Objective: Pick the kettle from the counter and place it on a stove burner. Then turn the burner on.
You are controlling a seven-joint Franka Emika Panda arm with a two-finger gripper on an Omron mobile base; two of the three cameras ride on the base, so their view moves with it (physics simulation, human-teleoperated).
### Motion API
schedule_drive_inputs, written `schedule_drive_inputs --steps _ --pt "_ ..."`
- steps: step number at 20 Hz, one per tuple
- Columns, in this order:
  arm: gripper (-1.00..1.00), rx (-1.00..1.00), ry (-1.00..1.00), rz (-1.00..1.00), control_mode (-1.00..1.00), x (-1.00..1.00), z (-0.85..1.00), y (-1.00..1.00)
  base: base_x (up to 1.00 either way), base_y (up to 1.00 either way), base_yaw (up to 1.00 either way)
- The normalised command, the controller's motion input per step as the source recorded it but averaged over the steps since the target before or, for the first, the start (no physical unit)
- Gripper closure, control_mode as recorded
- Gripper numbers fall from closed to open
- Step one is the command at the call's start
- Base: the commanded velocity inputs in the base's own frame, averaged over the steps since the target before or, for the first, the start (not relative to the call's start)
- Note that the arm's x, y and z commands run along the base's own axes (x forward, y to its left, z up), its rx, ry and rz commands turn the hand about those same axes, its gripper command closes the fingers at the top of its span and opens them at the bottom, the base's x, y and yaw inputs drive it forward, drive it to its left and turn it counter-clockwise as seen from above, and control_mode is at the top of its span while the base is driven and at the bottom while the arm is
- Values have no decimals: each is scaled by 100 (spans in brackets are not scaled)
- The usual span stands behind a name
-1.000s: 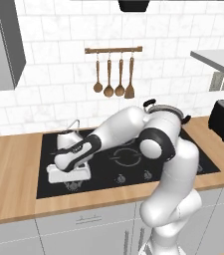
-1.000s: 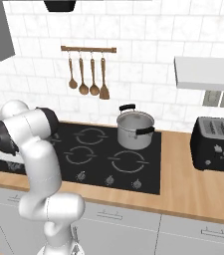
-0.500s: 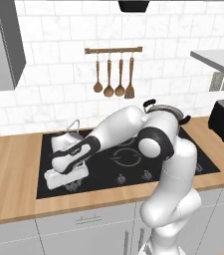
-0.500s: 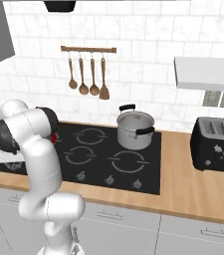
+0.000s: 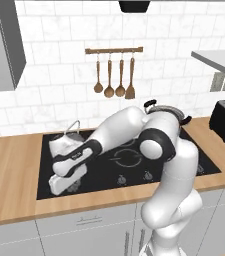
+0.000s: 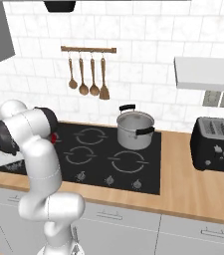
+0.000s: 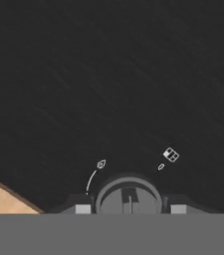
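Squat white metal kettle [image 5: 60, 146] sits on left rear of flat black glass cooktop [image 5: 109, 176], while two-finger gripper [image 7: 130, 208] has sunk slightly onto round grey knob [image 7: 128, 195], jaws astride it, grip undiscernible; burner-turning looks imminent.

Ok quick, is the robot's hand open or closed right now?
Gripper: jaws sit either side of a stove knob; gripping it or not, cannot tell.

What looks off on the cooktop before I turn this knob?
Nothing stands out. The kettle stands upright on the cooktop, rear left; the silver pot sits level, rear right; no spills; the gripper straddles a front knob.
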Motion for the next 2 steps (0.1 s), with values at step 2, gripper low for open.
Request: schedule_drive_inputs --steps 2 --pt "100 0 0 52 -100 -16 -31 -28 0 0 0"
